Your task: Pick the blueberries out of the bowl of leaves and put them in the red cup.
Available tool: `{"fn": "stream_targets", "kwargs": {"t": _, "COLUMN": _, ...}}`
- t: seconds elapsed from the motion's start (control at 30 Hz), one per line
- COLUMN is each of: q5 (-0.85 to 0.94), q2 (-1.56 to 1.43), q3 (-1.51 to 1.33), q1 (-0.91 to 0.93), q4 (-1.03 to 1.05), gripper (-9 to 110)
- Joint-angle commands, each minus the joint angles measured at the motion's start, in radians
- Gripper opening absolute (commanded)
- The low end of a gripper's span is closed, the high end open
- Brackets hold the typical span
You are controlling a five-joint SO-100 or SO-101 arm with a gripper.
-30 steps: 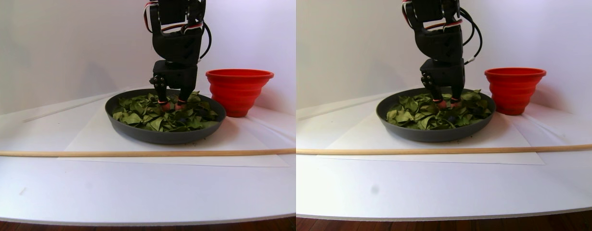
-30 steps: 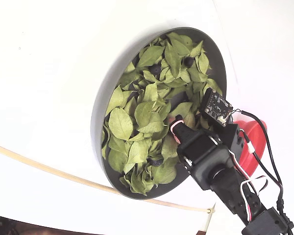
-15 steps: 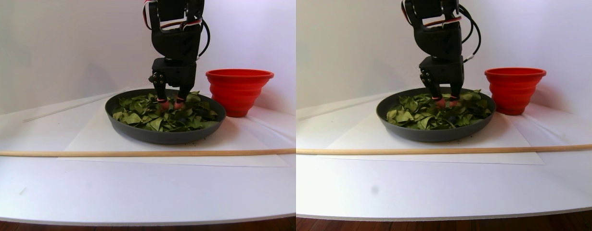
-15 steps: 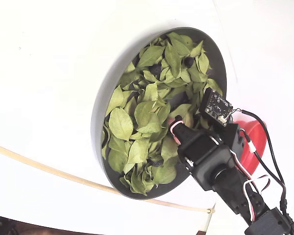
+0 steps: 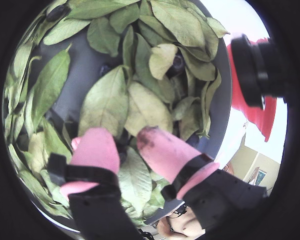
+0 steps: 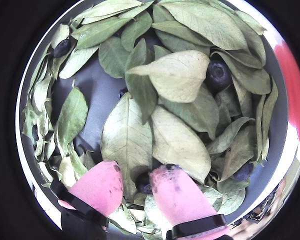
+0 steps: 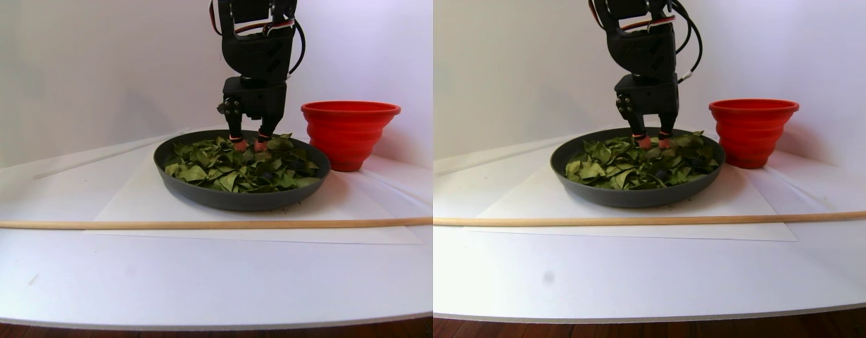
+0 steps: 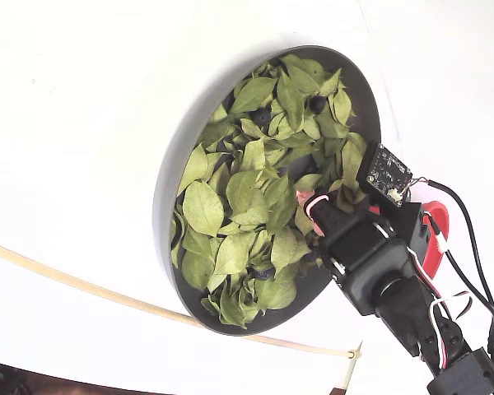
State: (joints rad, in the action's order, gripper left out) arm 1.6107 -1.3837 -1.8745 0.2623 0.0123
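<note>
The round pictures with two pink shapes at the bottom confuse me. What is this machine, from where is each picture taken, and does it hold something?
The machine is a small black robot arm standing on a white table. The pink shapes are the padded fingertips of its gripper. Both round wrist views come from cameras riding on the arm, looking down past those tips. The wide stereo pair view shows two nearly equal side views from the front. The fixed view looks down from above.

On the table are a dark grey bowl full of green leaves with some blueberries, a red cup beside it, and a thin wooden stick.

One dark berry sits between the tips. Whether they really pinch it, I cannot tell.
</note>
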Motion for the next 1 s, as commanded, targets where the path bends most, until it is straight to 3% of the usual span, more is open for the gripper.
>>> {"fn": "stream_targets", "kwargs": {"t": 0.0, "q5": 0.021, "q2": -0.124, "q3": -0.005, "q1": 0.009, "q4": 0.002, "gripper": 14}}
{"fn": "stream_targets", "kwargs": {"t": 0.97, "q5": 0.058, "q2": -0.086, "q3": -0.048, "q1": 0.046, "q4": -0.002, "gripper": 14}}
